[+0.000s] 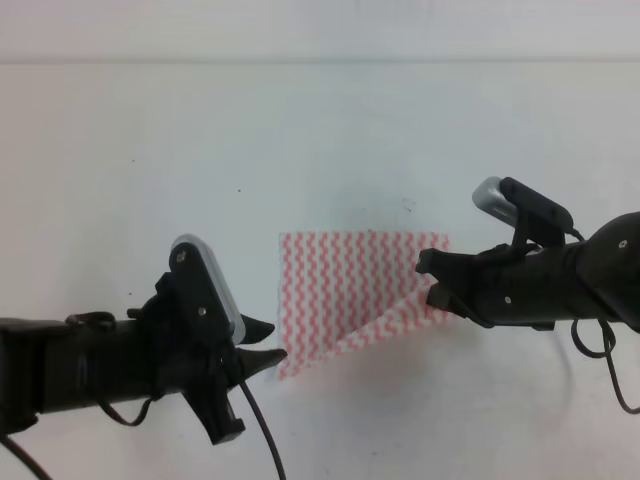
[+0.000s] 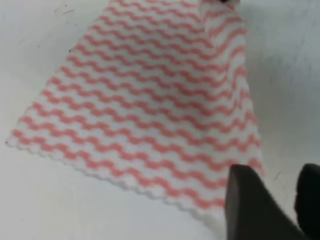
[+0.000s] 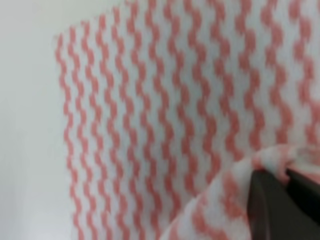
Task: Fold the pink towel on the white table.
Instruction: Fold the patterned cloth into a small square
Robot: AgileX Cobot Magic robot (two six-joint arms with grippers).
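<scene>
The white table (image 1: 320, 130) fills the view, and the pink towel (image 1: 340, 285) lies near its middle, mostly flat, with its near right corner lifted and turned inward along a slanted crease. The right gripper (image 1: 432, 277) is pinched on that raised corner at the towel's right edge, its dark fingers (image 3: 280, 200) pressed together over the cloth. The left gripper (image 1: 268, 345) sits at the towel's near left corner, fingers (image 2: 250, 205) slightly spread and holding nothing.

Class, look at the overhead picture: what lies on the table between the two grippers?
Only the pink towel lies between the left gripper and the right gripper on the white table. The exterior high view shows this; the right one pinches its lifted corner.
</scene>
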